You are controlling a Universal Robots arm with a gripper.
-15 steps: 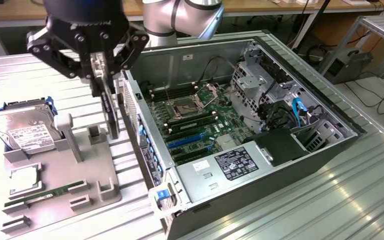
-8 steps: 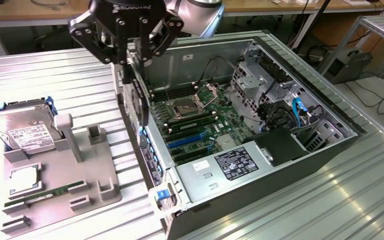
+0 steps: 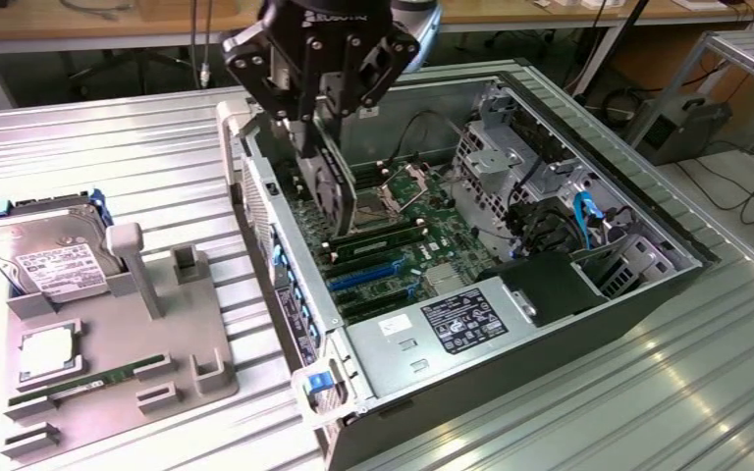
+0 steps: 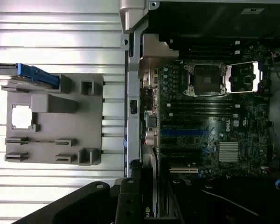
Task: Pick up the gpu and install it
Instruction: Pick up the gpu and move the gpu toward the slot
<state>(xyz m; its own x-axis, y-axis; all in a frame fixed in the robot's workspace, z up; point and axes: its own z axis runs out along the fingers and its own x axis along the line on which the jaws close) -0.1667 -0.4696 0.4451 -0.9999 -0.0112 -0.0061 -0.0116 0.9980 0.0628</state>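
Black fingers (image 3: pixel 301 120) pointing down (clamping gpu (image 3: pixel 334 191) upright), above open case (image 3: pixel 548 363)

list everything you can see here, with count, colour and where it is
computer case: 1, grey, open, on the table
circuit board: 1, dark green, inside the computer case
power supply: 1, silvery with black label, in the computer case
holder tray: 1, grey, exterior view's left of the computer case
hard drive: 1, silvery, white label, in the holder tray
memory stick: 1, green, in the holder tray
chip: 1, silvery, in the holder tray
table: 1, ribbed metal
gpu: 1, dark, held upright over the circuit board
gripper: 1, black, shut on the gpu
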